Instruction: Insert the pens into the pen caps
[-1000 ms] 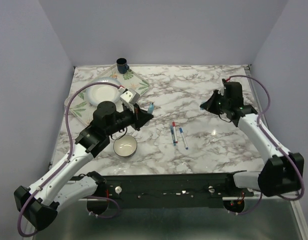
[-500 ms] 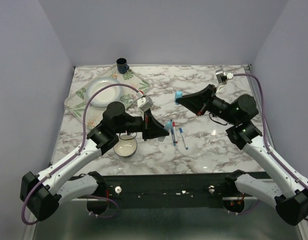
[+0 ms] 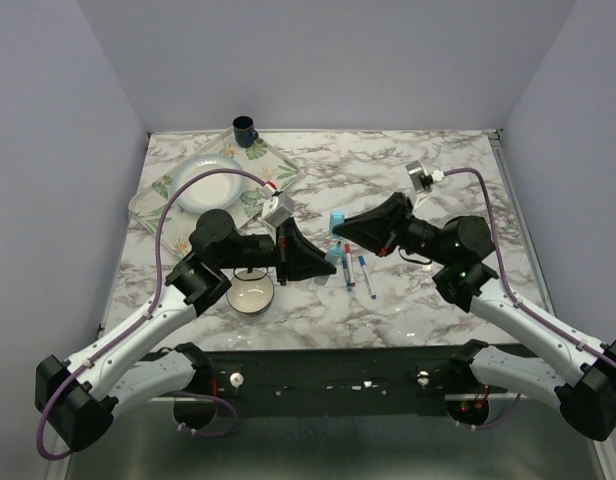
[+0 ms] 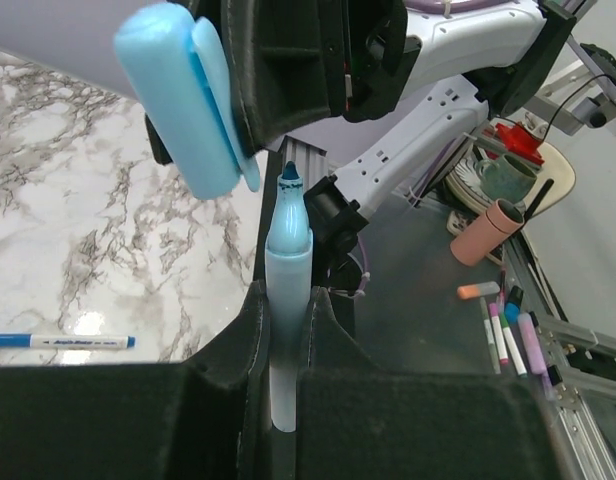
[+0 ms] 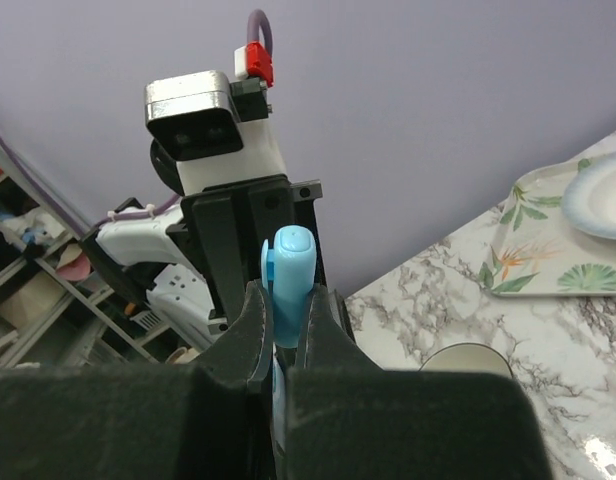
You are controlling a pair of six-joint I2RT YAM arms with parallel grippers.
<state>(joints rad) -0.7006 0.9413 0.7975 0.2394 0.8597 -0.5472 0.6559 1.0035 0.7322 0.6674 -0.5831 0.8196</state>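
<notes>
Both tools have swung together: left tool point(image 4: 286, 312) clamps the blue pen point(image 4: 288, 245), right tool point(image 5: 283, 300) clamps its cap point(image 5: 291, 262); tip sits just beside the cap, alignment pending.

The left arm point(image 3: 153, 315) and right arm point(image 3: 523, 318) reach inward, tips nearly meeting. The left gripper point(image 3: 326, 262) is clamped on the light blue pen point(image 4: 288, 245), the right gripper point(image 3: 340, 228) on the light blue cap point(image 5: 292, 265).
</notes>
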